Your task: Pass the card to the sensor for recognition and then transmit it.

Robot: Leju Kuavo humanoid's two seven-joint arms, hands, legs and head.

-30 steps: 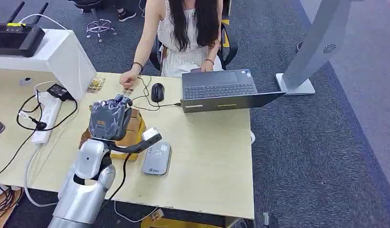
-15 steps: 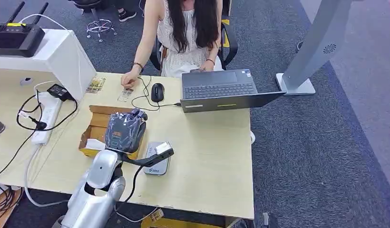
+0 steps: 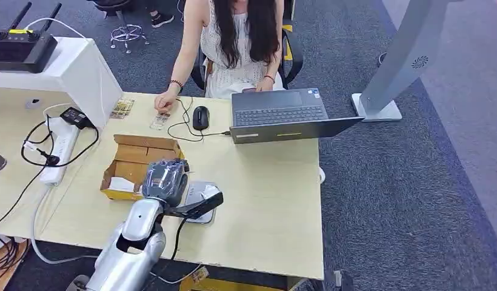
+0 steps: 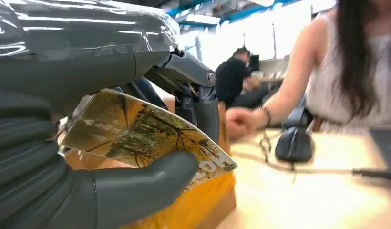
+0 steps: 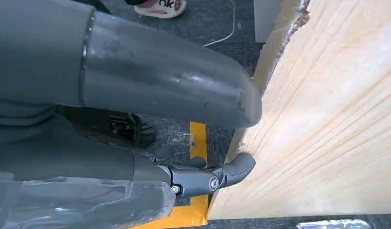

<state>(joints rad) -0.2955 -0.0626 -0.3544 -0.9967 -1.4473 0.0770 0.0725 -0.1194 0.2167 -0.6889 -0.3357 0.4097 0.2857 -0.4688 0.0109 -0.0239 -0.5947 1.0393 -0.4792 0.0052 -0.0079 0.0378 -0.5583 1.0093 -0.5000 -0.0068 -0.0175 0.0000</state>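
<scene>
Bare pale wooden tabletop (image 3: 270, 182) lies open at 3 o'clock of the left hand (image 3: 166, 180). An open brown cardboard box (image 3: 137, 159) crowds 10 o'clock; a dark open laptop (image 3: 282, 115) blocks 1 o'clock.

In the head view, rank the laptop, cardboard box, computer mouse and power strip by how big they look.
1. laptop, clearly largest.
2. cardboard box; the left hand covers one corner.
3. power strip, long and narrow.
4. computer mouse, smallest.
All sit on the same table, so distance skews this little.

Cardboard box (image 3: 137, 159) left of sensor (image 3: 197, 212) (not touching).
</scene>
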